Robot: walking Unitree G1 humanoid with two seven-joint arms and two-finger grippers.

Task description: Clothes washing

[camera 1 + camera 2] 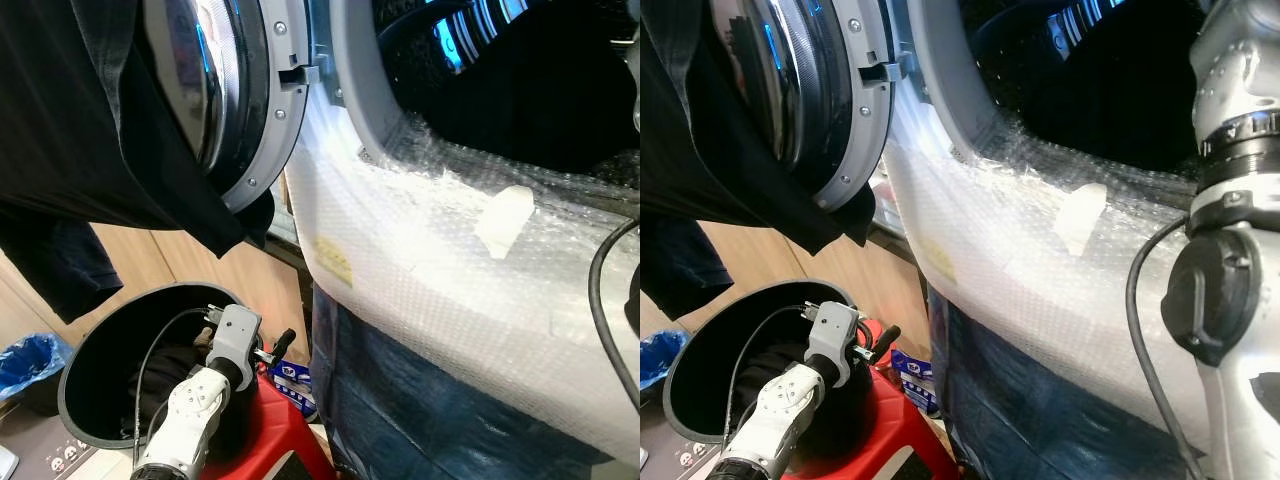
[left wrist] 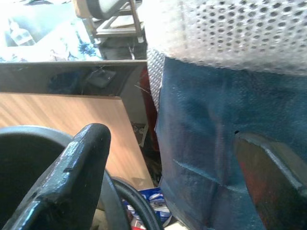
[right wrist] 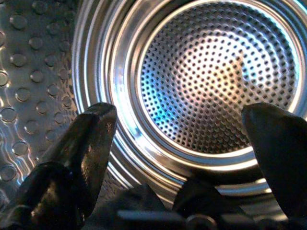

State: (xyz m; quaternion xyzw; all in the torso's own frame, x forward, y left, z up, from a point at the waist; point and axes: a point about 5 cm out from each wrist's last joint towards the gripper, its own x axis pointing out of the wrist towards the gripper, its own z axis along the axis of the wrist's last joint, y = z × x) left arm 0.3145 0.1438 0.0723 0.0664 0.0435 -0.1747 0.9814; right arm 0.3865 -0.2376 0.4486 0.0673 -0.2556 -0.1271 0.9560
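**Right gripper inside the washer drum, left gripper over the basket**

The right gripper (image 3: 180, 143) is inside the washing machine drum (image 3: 216, 76), its two black fingers (image 3: 81, 148) spread wide apart with nothing between them. Straight ahead of the fingers lies the perforated steel back wall of the drum; a dark fold of cloth (image 3: 144, 201) lies just below them, though whether it touches the fingers cannot be told.

The left gripper (image 2: 172, 167) hangs low beside the machine, its fingers released and empty. Between and beyond them is the blue-wrapped front of the washing machine (image 1: 420, 400), with bubble wrap (image 1: 430, 250) higher up. Just below that gripper is a round dark basket (image 1: 80, 390) with dark clothes (image 1: 160, 385) inside it, sitting next to a red stool (image 1: 285, 440).

The washer door (image 1: 240, 90) stands open, and a dark garment (image 1: 90, 130) is draped over it, hanging down above the basket. The right arm (image 1: 1230, 250) reaches up into the drum opening.
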